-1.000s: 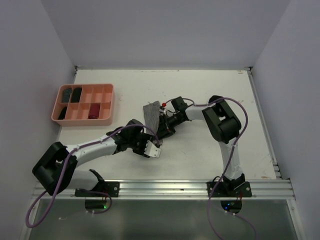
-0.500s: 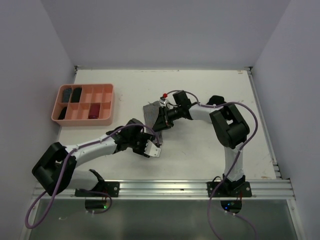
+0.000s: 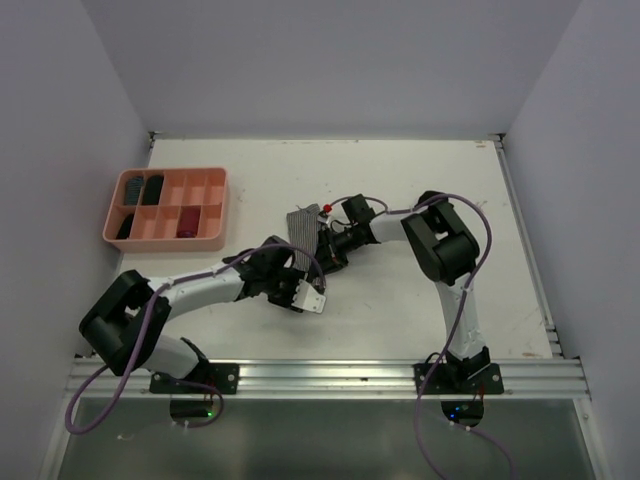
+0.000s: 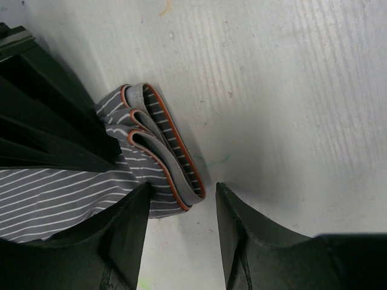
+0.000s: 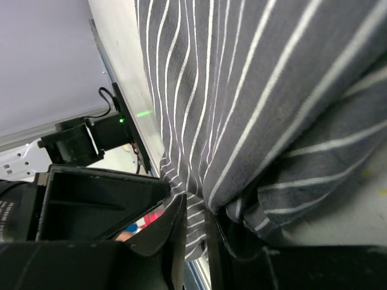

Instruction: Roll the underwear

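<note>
One piece of grey cloth underwear with fine white stripes (image 3: 299, 222) lies at the middle of the top view. In the left wrist view its orange-pink-edged end shows three stacked folds. One salmon-pink plastic compartment tray (image 3: 223, 210) sits at upper left, with two rows of compartments. It holds four small cloth rolls: one grey-green roll (image 3: 132, 187), one upper black roll (image 3: 153, 187), one lower black roll (image 3: 124, 226) and one dark red roll (image 3: 186, 222). Two white-and-black robot arms, the left arm (image 3: 195, 290) and the right arm (image 3: 462, 315), stand on one white table (image 3: 400, 170).
</note>
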Controlling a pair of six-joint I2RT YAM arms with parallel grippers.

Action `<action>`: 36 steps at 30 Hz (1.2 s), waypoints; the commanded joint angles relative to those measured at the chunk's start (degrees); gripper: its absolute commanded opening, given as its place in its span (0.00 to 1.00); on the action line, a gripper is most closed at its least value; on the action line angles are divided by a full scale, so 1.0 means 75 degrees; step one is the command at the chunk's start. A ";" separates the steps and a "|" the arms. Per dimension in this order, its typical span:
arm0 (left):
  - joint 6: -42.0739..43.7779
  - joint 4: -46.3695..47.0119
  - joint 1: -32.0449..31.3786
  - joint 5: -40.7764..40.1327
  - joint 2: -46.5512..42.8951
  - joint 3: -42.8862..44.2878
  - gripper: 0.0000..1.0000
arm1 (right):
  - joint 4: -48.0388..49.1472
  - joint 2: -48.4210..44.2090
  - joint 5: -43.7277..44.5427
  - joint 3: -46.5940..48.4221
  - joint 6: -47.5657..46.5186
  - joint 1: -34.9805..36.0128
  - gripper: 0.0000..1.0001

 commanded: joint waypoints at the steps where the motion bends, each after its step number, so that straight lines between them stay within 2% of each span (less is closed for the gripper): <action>1: 0.0247 -0.0115 -0.0034 0.0140 0.0083 0.0198 0.51 | -0.0832 0.0498 0.1231 -0.0068 -0.0729 0.0061 0.24; 8: 0.0131 0.0985 -0.0350 -0.0738 0.0305 -0.0212 0.54 | -0.0974 0.0815 0.1184 -0.0032 -0.0659 0.0049 0.22; 11: 0.0165 0.1046 -0.0350 -0.0728 0.0305 -0.0352 0.50 | -0.0892 0.0791 0.1173 -0.0079 -0.0577 0.0049 0.22; 17: -0.0150 0.0578 -0.0362 -0.0611 0.0468 -0.0143 0.21 | -0.0938 0.0768 0.1114 0.0049 -0.0577 0.0061 0.22; 18: -0.0267 0.0449 -0.0362 -0.0587 0.0643 -0.0037 0.13 | -0.0892 0.0663 0.1102 0.0050 -0.0577 0.0049 0.22; 20: -0.0431 -0.0078 -0.0362 -0.0494 0.0878 0.0429 0.08 | -0.0880 0.0546 0.1033 0.0096 -0.0635 0.0049 0.23; 22: -0.0584 -0.0615 -0.0339 -0.0260 0.1136 0.0724 0.01 | -0.1078 0.0265 0.0927 0.0190 -0.0880 0.0049 0.28; 23: -0.0643 -0.0781 -0.0338 -0.0143 0.1218 0.0934 0.00 | -0.1230 0.0043 0.0903 0.0387 -0.1055 0.0026 0.34; 28: -0.0842 -0.2266 -0.0199 0.0886 0.1792 0.1873 0.00 | -0.2542 -0.0731 0.0880 0.1243 -0.2602 -0.0488 0.57; 30: -0.0796 -0.2667 0.0000 0.1205 0.2213 0.2328 0.00 | -0.3033 -0.0977 0.0845 0.1373 -0.3221 -0.0770 0.71; 32: -0.0737 -0.3265 0.0340 0.1662 0.2623 0.2646 0.00 | -0.3409 -0.1294 0.0833 0.1561 -0.3715 -0.1262 0.74; 33: -0.0632 -0.3488 0.0457 0.1826 0.2788 0.3030 0.00 | -0.3852 -0.1399 0.0821 0.1631 -0.4425 -0.1565 0.74; 36: -0.0374 -0.4483 0.0891 0.2435 0.3502 0.3665 0.00 | -0.4522 -0.1973 0.0950 0.1749 -0.5482 -0.1919 0.75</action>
